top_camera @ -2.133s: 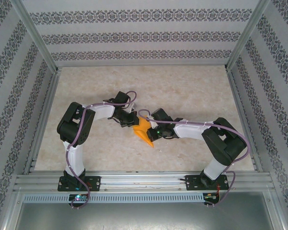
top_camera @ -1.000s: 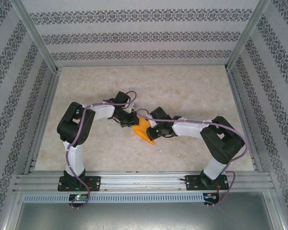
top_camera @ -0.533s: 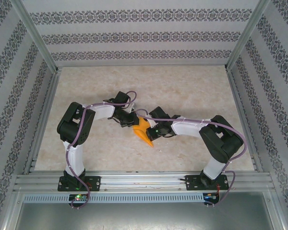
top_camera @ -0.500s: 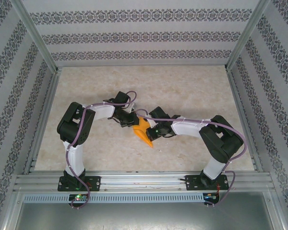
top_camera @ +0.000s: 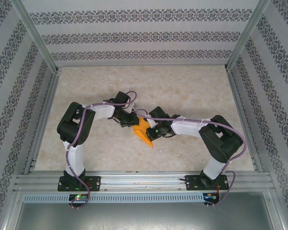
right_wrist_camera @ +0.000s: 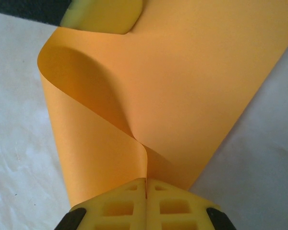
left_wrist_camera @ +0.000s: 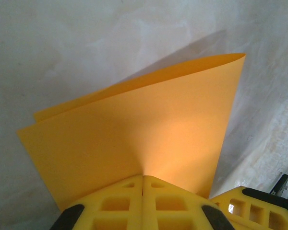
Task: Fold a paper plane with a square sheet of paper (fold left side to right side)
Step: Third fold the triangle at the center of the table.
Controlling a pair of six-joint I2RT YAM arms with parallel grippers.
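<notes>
The square sheet of paper (top_camera: pixel 144 131) is bright orange, doubled over and held off the table between both arms at the middle of the top view. My left gripper (top_camera: pixel 133 121) is shut on one edge; in the left wrist view the folded sheet (left_wrist_camera: pixel 139 129) fans out from my left gripper (left_wrist_camera: pixel 143 178), its yellow fingers (left_wrist_camera: pixel 115 203) pressed together. My right gripper (top_camera: pixel 152 131) is shut on the opposite side; in the right wrist view the sheet (right_wrist_camera: pixel 182 86) curls in a loop ahead of my right gripper (right_wrist_camera: pixel 146 182). The left arm's yellow finger (right_wrist_camera: pixel 105 14) shows at the top of that view.
The beige marbled tabletop (top_camera: pixel 182 91) spreads on all sides of the arms. Patterned walls (top_camera: pixel 144 36) and an aluminium frame (top_camera: pixel 139 182) enclose it. Part of the right arm's yellow finger (left_wrist_camera: pixel 252 206) sits at the lower right of the left wrist view.
The right gripper has hardly moved, and the orange sheet keeps about the same shape. The left arm has hardly moved.
</notes>
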